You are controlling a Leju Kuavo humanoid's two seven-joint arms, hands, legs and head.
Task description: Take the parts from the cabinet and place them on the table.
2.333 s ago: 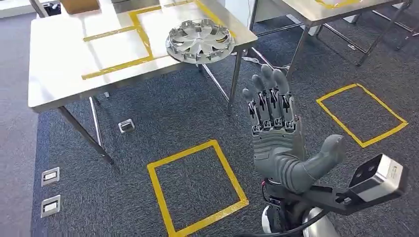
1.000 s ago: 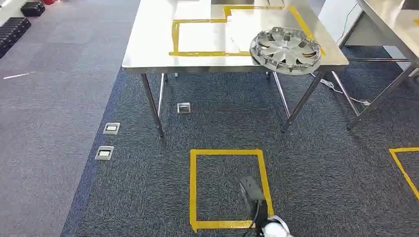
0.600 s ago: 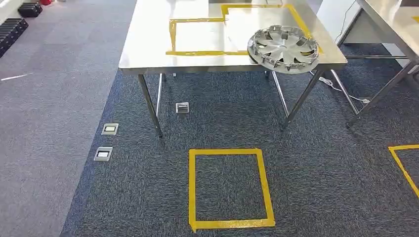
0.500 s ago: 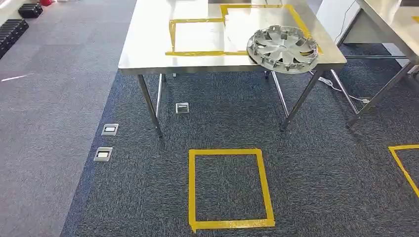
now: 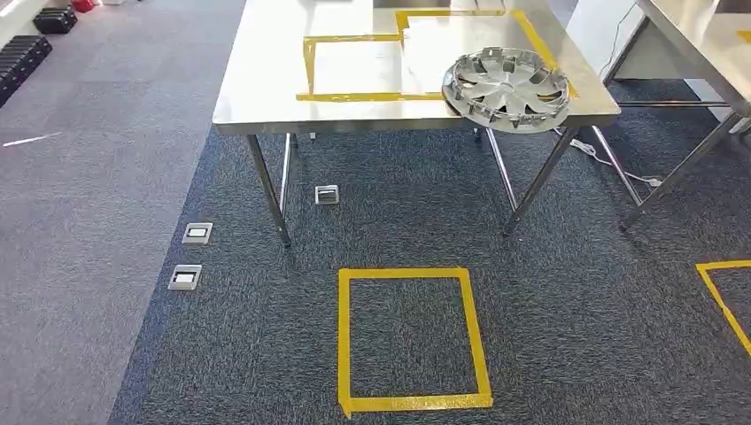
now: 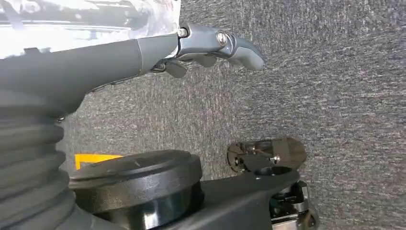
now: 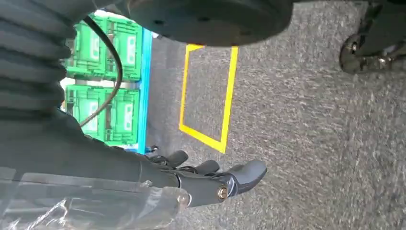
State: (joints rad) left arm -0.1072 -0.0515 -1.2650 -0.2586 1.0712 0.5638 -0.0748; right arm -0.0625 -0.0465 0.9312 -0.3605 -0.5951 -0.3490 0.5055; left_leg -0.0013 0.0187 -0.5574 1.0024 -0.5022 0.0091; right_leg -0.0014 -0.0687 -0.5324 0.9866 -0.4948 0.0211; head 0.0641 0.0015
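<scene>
1. We look down on a dark blue-grey carpet (image 5: pixel 567 319) that turns to a lighter grey strip (image 5: pixel 80 159) on the left
2. We see a steel table (image 5: pixel 266 80) on thin metal legs, its top marked with yellow tape lines (image 5: pixel 354 96) and bright with reflected light
3. We see a second steel table (image 5: pixel 700 35) at the right edge, with a white cable (image 5: pixel 611 164) trailing on the carpet between the two
4. We find a yellow tape rectangle (image 5: pixel 412 341) on the floor in front of the table, and part of another (image 5: pixel 722 292) at the right
5. We count three metal floor sockets (image 5: pixel 197 233) set in the carpet
6. We notice black crates (image 5: pixel 35 31) at the far left, and green crates (image 7: pixel 110 81) in the right wrist view
</scene>
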